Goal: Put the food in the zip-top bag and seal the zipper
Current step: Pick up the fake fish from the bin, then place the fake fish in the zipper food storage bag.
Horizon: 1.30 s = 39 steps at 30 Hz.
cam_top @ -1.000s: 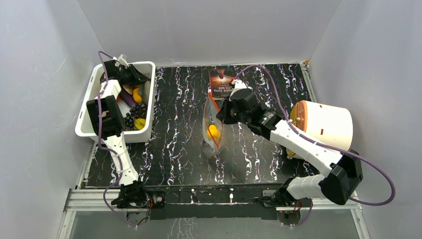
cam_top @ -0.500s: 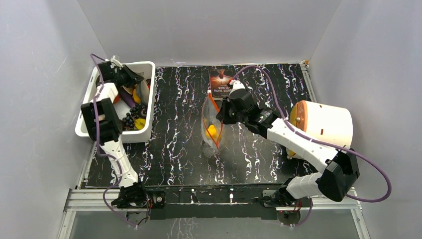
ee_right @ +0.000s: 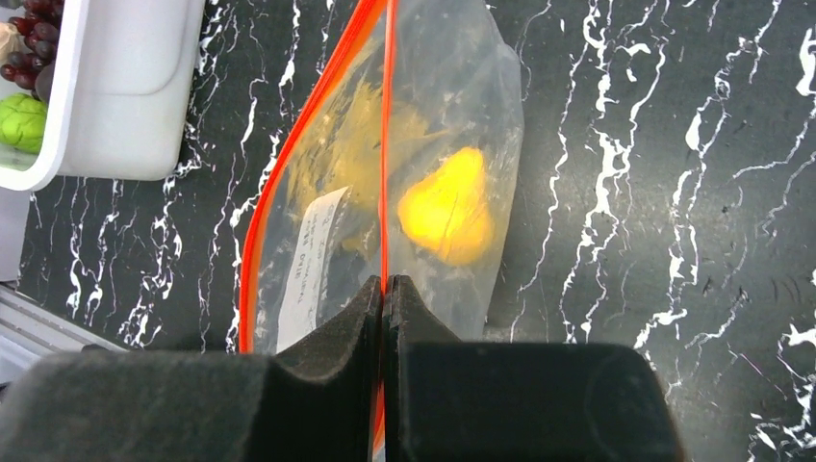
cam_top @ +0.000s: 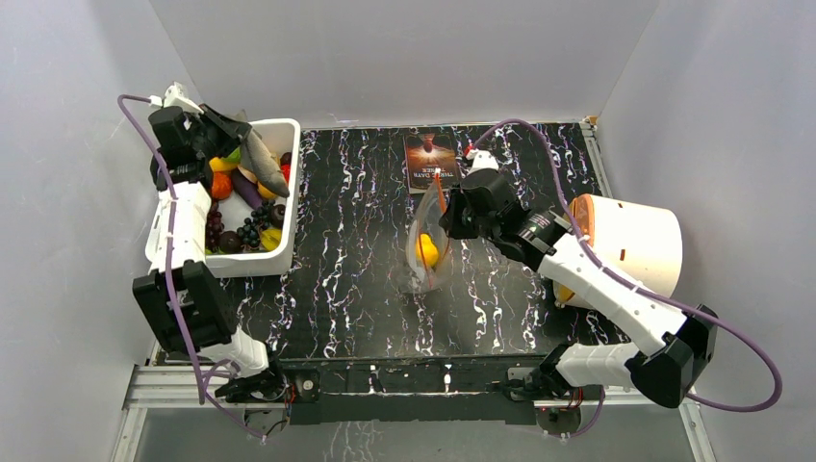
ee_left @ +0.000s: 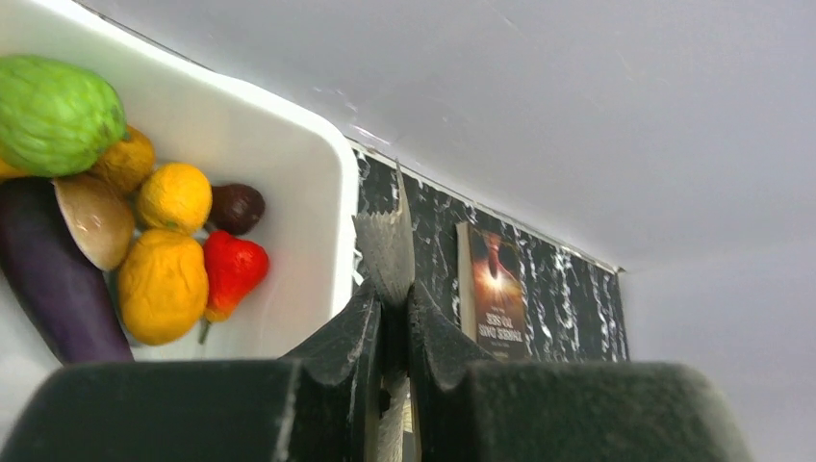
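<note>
**So: zip-top bag [ee_right: 462,96] pinched at the mouth, fish over the tub**

Bag's standing in the middle of the black marbled mat [cam_top: 346,250], mouth gaping. The right gripper [ee_right: 385,289] is clamped tight on one lip of the red-orange zipper [ee_right: 387,144]. A yellow piece of food [ee_right: 447,207] sits inside, beside the white label [ee_right: 308,269]. A book [cam_top: 429,162] lies just behind the bag. Off to the left, the left gripper [ee_left: 393,308] is squeezed on the tail of a grey toy fish [cam_top: 262,159], which hangs above the white tub [cam_top: 250,263] of fruit.
</note>
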Motion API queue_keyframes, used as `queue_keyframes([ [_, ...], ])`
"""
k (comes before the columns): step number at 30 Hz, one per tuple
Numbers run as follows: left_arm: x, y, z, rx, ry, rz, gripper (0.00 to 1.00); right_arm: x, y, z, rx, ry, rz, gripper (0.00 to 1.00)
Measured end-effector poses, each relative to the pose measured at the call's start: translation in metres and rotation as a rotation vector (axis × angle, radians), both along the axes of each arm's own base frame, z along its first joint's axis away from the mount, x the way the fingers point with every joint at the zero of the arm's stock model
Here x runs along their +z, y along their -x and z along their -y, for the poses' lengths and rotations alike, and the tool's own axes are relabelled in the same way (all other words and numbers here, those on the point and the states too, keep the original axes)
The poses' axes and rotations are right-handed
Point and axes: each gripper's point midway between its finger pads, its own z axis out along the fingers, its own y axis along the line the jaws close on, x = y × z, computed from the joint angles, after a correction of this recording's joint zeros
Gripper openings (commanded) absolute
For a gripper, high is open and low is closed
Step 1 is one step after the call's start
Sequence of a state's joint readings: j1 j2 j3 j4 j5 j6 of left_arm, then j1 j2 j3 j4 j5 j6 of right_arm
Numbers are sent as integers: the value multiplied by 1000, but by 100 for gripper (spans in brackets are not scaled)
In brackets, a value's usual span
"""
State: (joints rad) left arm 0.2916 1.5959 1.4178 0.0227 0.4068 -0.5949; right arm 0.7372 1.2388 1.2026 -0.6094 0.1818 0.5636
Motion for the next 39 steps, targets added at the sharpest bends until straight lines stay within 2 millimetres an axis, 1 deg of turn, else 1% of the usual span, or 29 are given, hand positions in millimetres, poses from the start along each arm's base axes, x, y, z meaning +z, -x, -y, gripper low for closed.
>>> queue_keyframes([
  [2, 7, 15, 10, -23, 7, 10, 0, 1, 6, 6, -2, 14, -16, 0],
  [4, 14, 24, 18, -48, 10, 20, 0, 5, 8, 9, -5, 19, -17, 0],
  [8, 40, 43, 43, -128, 24, 83, 0, 27, 11, 23, -35, 52, 7, 0],
  [9, 44, 48, 50, -148, 32, 95, 0, 33, 11, 27, -42, 59, 16, 0],
  [12, 50, 62, 82, -240, 64, 117, 0, 51, 11, 40, -73, 94, 46, 0],
  [15, 48, 67, 117, -340, 89, 115, 0, 68, 9, 54, -116, 135, 76, 0],
  [17, 40, 73, 140, -402, 108, 94, 0, 70, 7, 59, -134, 159, 80, 0],
  [19, 35, 79, 160, -452, 129, 74, 0, 67, 3, 63, -156, 196, 75, 0],
  [21, 31, 85, 180, -506, 153, 67, 0, 56, -2, 63, -167, 236, 54, 0],
  [24, 23, 96, 206, -573, 184, 45, 0, 30, -7, 55, -148, 274, 10, 0],
  [26, 23, 103, 221, -611, 196, 34, 0, 10, -7, 46, -113, 276, -24, 0],
  [28, 26, 110, 233, -642, 207, 34, 0, -12, -7, 34, -72, 260, -59, 0],
  [31, 31, 121, 242, -664, 233, 46, 0, -34, -10, 12, -23, 203, -100, 0],
  [34, 34, 134, 250, -676, 263, 58, 0, -47, -19, -19, 9, 111, -130, 0],
  [36, 34, 140, 253, -678, 276, 60, 0, -51, -25, -38, 27, 44, -145, 0],
  [37, 33, 141, 255, -676, 282, 62, 0, -52, -28, -49, 39, 6, -153, 0],
  [39, 31, 142, 256, -672, 290, 58, 0, -53, -30, -62, 56, -45, -164, 0],
])
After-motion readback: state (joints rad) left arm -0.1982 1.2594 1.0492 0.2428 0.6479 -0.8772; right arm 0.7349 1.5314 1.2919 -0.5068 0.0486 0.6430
